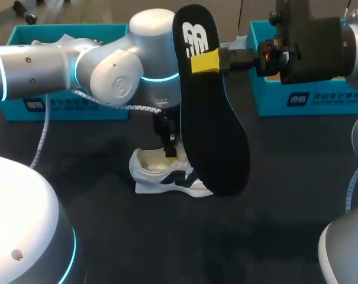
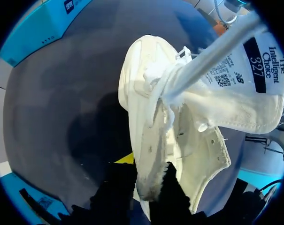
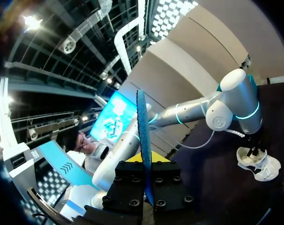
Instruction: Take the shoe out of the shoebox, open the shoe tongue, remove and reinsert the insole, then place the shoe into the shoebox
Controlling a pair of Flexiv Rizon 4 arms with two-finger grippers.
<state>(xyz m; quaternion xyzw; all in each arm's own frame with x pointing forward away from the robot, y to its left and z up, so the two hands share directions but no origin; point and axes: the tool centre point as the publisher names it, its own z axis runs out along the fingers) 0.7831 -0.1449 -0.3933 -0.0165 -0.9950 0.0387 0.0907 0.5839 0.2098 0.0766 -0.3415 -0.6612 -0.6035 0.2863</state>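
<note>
The right gripper (image 1: 205,61) is closed on the insole (image 1: 214,136), its long axis pointing down toward the shoe (image 1: 155,173), whose rim the left gripper (image 2: 146,187) pinches tight.

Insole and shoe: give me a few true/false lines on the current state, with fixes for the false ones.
1. The insole is out of the shoe and held in the air by the right end effector. True.
2. The shoe sits inside a teal shoebox. False: it stands on the black table, outside any box.
3. The left end effector grips the shoe's side wall, one finger on each side of it. True.
4. The right end effector is open. False: it is shut on the insole, near its logo end.
</note>
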